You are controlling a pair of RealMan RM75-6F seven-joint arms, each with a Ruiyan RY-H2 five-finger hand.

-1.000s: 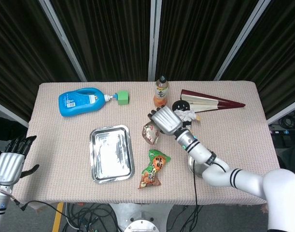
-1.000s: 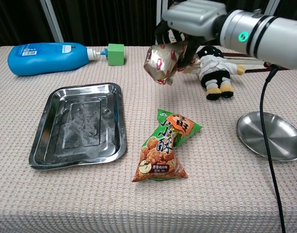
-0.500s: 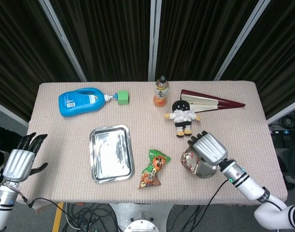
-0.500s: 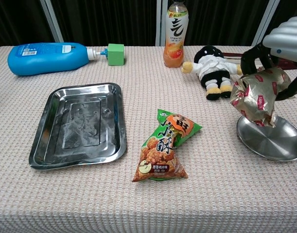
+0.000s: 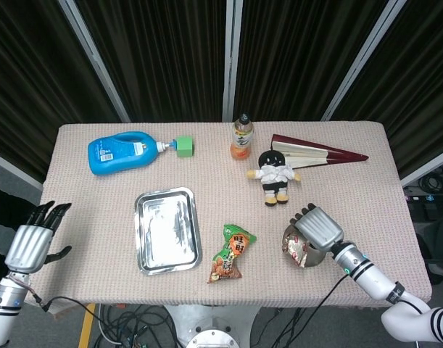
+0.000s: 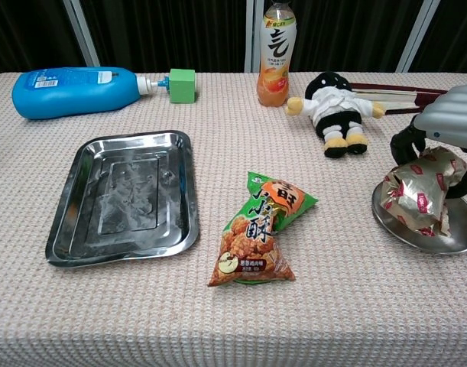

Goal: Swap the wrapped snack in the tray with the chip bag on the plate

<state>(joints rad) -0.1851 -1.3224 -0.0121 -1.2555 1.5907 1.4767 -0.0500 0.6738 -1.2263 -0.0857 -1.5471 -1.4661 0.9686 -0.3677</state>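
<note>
Right hand (image 6: 447, 122) has its fingers (image 6: 402, 145) wrapped over the wrapped snack (image 6: 420, 199) on the plate (image 6: 416, 233), while the chip bag (image 6: 261, 229) lies lengthwise just right of the tray (image 6: 65, 229), nearer this hand than the open, idle left hand (image 5: 32, 243).

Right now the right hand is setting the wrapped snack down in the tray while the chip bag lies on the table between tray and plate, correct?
Not quite: the right hand has the wrapped snack on the plate, not the tray, per the chest view. The chip bag does lie between them.
</note>
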